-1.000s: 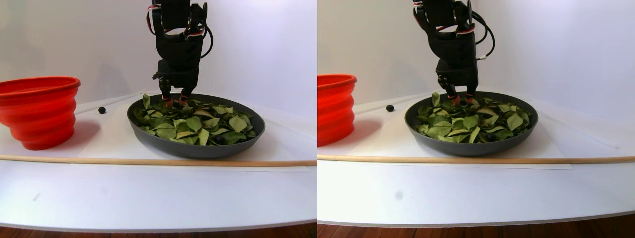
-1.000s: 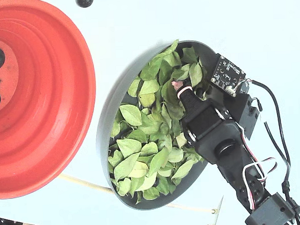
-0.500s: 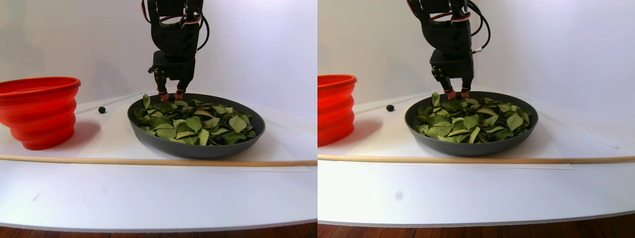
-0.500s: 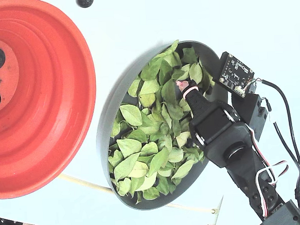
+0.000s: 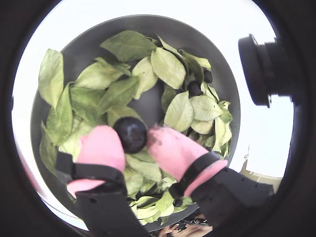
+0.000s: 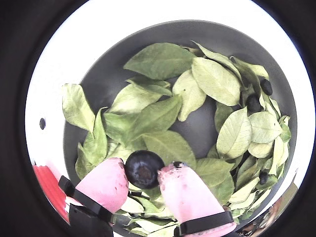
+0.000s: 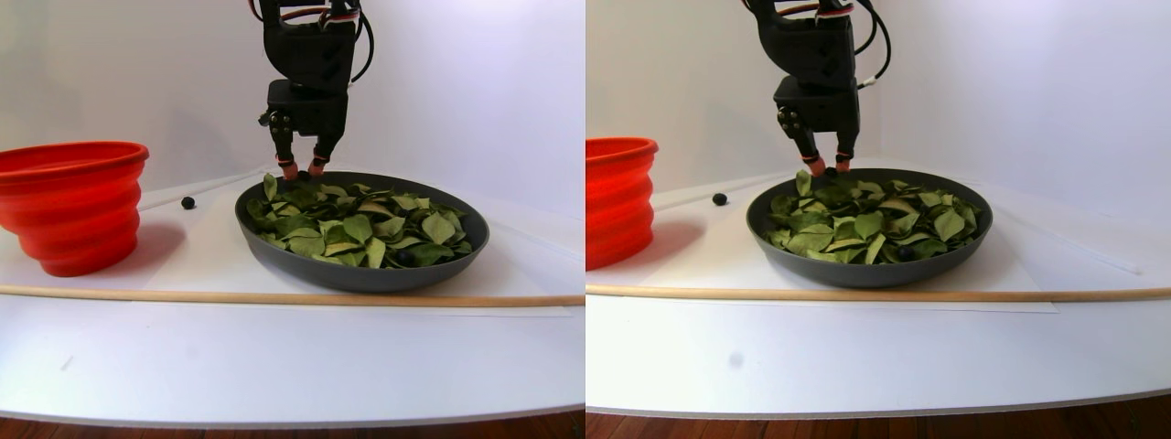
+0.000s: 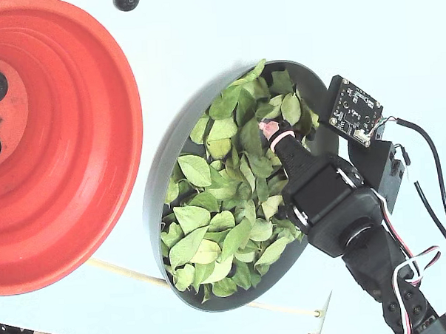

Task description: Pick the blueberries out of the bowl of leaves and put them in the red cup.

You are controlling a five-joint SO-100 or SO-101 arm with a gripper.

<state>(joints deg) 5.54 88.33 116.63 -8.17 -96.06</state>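
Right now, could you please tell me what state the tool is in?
Tool: shut on a blueberry, lifted just above the leaves in the bowl.

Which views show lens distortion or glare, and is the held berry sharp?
Both wrist views are fisheye, ringed by a black circular vignette that curves the bowl; the blueberry between the pink fingertips is fairly sharp. The fixed view is bright, with the table washed out around the red cup. The stereo pair view is evenly lit, shadows soft.
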